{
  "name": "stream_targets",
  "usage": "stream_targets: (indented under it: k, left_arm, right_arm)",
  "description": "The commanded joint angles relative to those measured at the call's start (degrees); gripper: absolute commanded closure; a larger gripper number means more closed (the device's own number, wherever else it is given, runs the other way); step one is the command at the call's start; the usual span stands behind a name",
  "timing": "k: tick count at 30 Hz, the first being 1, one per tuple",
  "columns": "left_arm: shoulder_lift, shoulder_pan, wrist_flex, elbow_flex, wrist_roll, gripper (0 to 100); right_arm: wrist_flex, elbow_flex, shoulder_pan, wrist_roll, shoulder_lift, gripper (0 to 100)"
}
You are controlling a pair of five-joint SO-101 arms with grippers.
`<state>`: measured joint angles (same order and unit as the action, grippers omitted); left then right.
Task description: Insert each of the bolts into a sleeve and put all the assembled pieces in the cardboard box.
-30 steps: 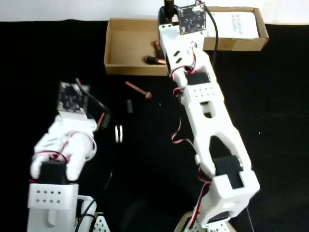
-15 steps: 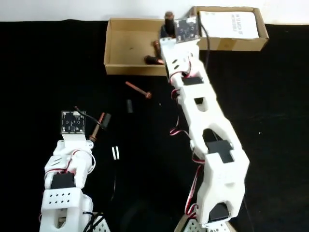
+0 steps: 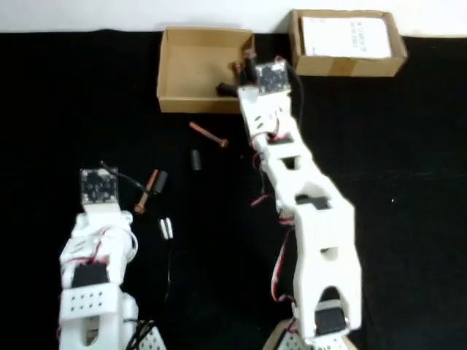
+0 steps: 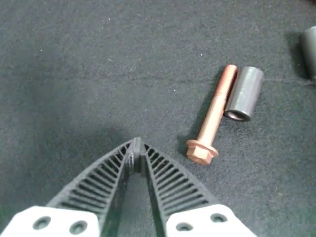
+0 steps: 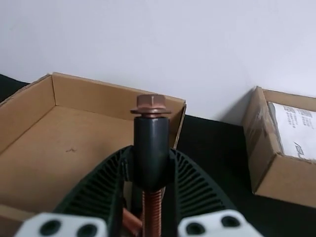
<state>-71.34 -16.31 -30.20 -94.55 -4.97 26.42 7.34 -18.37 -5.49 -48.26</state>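
A: That dark rounded thing [image 4: 310,52] beside the grey cylindrical sleeve [image 4: 243,94]?
B: Cut by the frame's edge; can't tell.
A: Copper-and-black pieces [image 3: 225,89] in the open brown cardboard box [image 3: 193,69]?
B: The white right arm [image 3: 283,149] covers some; count unclear.

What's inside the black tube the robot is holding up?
A copper bolt. Its head pokes out the top of the sleeve and its threads stick out below. The middle is hidden by the sleeve, which the right gripper squeezes.

White printed sheet [image 3: 343,35] in the second cardboard box [image 3: 350,67], print too small to read
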Motion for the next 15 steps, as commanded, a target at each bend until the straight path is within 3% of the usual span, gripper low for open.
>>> stream_targets:
  k: [1, 11, 15]
  left_arm:
    - [-0.7, -0.5, 0.7, 0.1, 0.0, 99]
    - [-0.7, -0.5, 0.7, 0.1, 0.0, 99]
    - [-0.7, -0.5, 0.7, 0.1, 0.0, 99]
  right_arm:
    - [1.2, 7.3, -0.5, -0.2, -1.6, 99.2]
    - [1.1, 8.9, -1.3, -0.3, -2.5, 98.7]
    - [1.1, 8.8, -1.3, -0.3, -2.5, 85.9]
